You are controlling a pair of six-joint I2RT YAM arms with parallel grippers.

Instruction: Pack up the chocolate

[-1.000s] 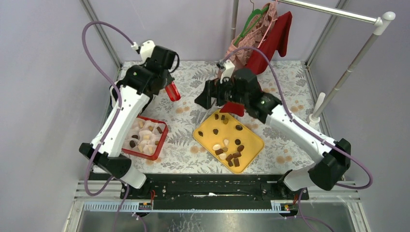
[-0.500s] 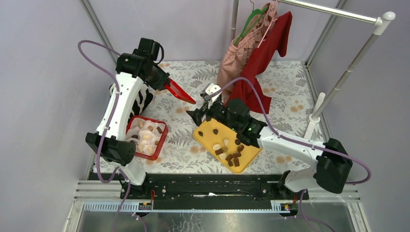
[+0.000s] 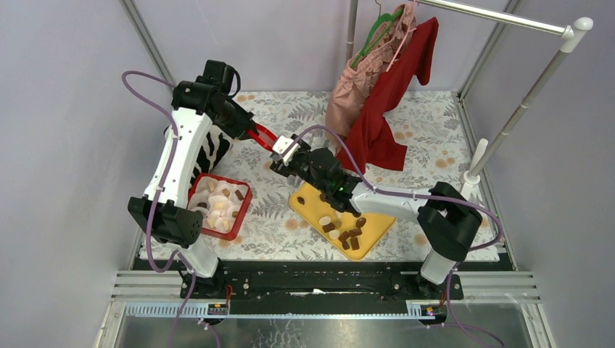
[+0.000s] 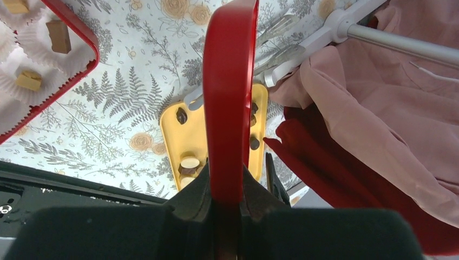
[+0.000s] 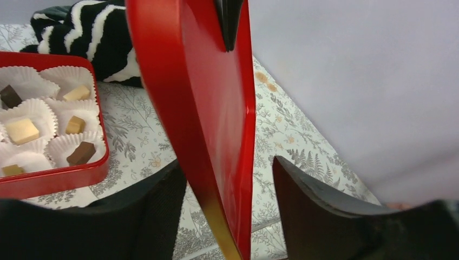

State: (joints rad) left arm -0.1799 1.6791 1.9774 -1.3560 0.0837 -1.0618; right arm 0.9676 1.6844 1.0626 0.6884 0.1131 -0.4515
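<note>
- Chocolate [image 3: 217, 205] lies lower left in the box [image 3: 244, 212], set in white paper cups. The right wrist view shows six pieces there, but not the whole box.
- Left gripper [image 3: 250, 130], upper left of centre, pinches the lid [image 3: 265, 138] by one edge and holds it in the air.
- Right gripper [image 3: 277, 154] hung over the tray a second ago with its jaws wide. It has since swung down and left to the lid, and the jaws have begun to narrow.
- Its wrist view shows the lid standing between the fingers [image 5: 308, 211]. One looks to touch it and the other stands clear, so take the jaws as spread around the lid, not yet clamped.
- That reads as a handover or a two-armed hold of the lid, so your picking is paused for now.
- Loose pieces [image 3: 348, 235] remain on the tray [image 3: 310, 210], right of centre. About a dozen show, and the arm may hide more. Packing looks far from done.
- Count: one box, one lid, one tray.
</note>
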